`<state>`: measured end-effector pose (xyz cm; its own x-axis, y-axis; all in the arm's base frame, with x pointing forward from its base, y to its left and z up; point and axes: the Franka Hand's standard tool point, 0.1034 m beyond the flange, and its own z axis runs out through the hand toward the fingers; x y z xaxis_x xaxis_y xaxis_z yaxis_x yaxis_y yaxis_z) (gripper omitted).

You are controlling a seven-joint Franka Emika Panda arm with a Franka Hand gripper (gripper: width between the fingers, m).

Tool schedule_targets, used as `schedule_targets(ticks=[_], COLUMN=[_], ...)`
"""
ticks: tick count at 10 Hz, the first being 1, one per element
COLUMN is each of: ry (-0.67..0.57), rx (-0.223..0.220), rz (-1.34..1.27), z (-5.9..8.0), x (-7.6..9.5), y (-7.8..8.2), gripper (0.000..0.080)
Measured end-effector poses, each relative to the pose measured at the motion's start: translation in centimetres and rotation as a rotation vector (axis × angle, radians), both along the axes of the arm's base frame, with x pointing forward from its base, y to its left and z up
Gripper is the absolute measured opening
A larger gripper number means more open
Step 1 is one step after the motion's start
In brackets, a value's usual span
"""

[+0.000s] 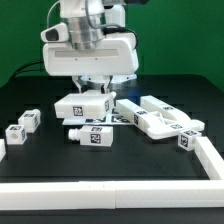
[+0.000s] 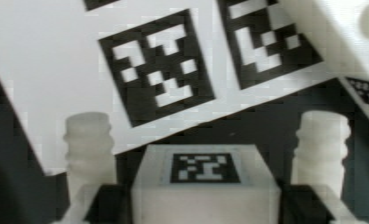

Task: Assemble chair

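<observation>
A small tagged cube [image 1: 28, 120] sits on the black worktop [image 1: 40, 165], to the exterior view's left of the white slab [image 1: 82, 104]. The slab lies flat directly under the jaws, its long axis running left-right. Just nearer the camera than the slab, a tagged bar [image 1: 90, 135] also lies crosswise. To the slab's right rests a chunky frame [image 1: 152, 117], angled away. The fingers [image 2: 88, 150] flank a tagged piece [image 2: 204, 167]; I cannot tell whether they clamp it.

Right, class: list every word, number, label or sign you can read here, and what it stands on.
Words, numbers, brands: none in either view.
Signs: black-and-white square tags on the white chair parts; coded patterns, no readable text.
Exterior view's tags: too small to make out.
</observation>
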<state>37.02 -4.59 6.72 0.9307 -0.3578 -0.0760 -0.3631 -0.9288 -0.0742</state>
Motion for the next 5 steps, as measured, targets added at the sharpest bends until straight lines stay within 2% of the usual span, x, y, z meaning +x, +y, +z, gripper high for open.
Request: schedule_targets(ticks=[3, 4, 5], ry=[0.002, -0.011, -0.023], rx=[-0.006, -0.041, -0.047], rz=[0.034, 0.100, 0.211], z=[-0.1, 0.6, 1.4], x=[0.1, 1.7, 3.3], y=[0.1, 1.3, 2.4], gripper=[0.0369, 0.0369, 0.0369])
